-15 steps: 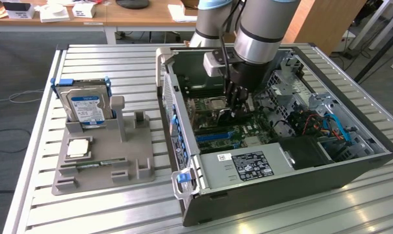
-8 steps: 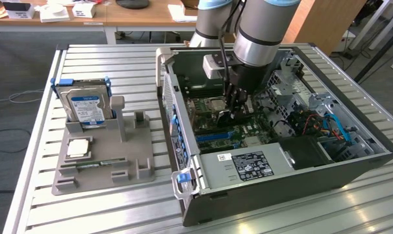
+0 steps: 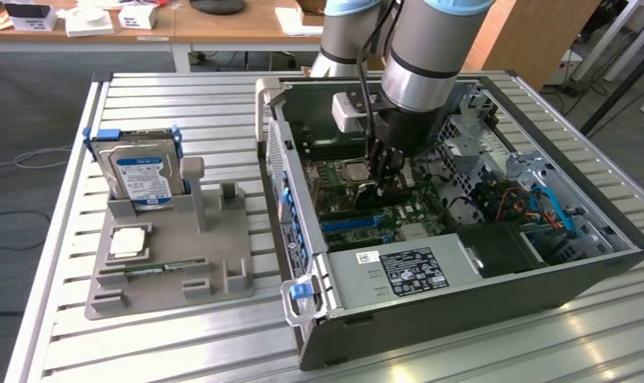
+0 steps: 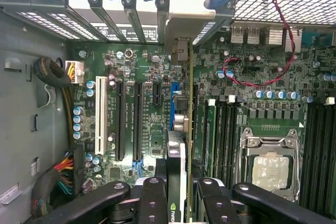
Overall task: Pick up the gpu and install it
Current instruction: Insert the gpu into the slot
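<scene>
Parts on a slatted metal table [image 3: 140, 104].
I see a gray holder [image 3: 210, 239] with an upright hard drive [image 3: 140, 175], a flat processor [image 3: 128, 242] and a memory stick [image 3: 156, 271].

one computer case [image 3: 577, 279], one gpu [image 4: 179, 156], one hard drive [image 3: 140, 171], one memory stick [image 3: 153, 272] and one grey holder [image 3: 210, 239].

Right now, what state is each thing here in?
Dark grey computer case: open, lying on its side.
Thin dark green-black graphics card with pale metal bracket: gripped, on edge inside the case.
Black robot hand: closed on the card.
Silver hard drive with blue-white label: upright in grey holder.
</scene>
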You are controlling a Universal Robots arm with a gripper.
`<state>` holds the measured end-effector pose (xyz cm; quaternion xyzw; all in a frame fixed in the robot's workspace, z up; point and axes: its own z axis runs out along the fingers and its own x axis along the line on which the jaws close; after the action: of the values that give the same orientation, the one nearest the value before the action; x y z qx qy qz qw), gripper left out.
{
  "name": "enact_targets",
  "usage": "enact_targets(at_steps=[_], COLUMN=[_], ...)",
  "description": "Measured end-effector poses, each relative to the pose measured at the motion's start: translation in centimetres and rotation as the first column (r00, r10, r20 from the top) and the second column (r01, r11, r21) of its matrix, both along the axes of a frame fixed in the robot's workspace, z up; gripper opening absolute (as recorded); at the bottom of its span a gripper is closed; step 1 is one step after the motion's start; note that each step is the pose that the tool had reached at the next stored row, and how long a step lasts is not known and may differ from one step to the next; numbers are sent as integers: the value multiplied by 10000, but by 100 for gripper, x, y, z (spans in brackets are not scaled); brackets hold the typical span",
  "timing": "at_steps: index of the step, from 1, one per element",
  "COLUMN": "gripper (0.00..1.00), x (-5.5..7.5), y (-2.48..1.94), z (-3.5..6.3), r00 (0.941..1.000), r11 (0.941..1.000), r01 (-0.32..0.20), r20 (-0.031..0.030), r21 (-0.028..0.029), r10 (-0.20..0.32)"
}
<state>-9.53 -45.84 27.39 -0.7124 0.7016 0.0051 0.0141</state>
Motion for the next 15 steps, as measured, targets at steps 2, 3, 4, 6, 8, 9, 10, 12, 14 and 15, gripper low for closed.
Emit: enact_targets(at_steps=[2, 3, 4, 6, 8, 9, 10, 12, 14, 15], gripper=[27, 27, 27, 27, 27, 27, 27, 27, 27, 27], x=[0, 0, -1, -16, -28, -34, -37, -37, -38, -38], y=[0, 0, 0, 1, 1, 1, 1, 1, 0, 0], z=[-10, -10, -11, -13, -11, -11, -12, -11, -11, -13], r00=[10000, 10000, 10000, 10000, 10000, 10000, 10000, 10000, 10000, 10000], r11=[10000, 10000, 10000, 10000, 10000, 10000, 10000, 10000, 10000, 10000], r01=[0, 0, 1, 2, 0, 1, 2, -1, 0, 0], r20=[1, 2, 1, 3, 2, 2, 2, 1, 2, 1], r21=[3, 3, 4, 7, 4, 3, 4, 4, 3, 2], r10=[0, 0, -1, -2, 0, -1, -2, 1, 0, 0])
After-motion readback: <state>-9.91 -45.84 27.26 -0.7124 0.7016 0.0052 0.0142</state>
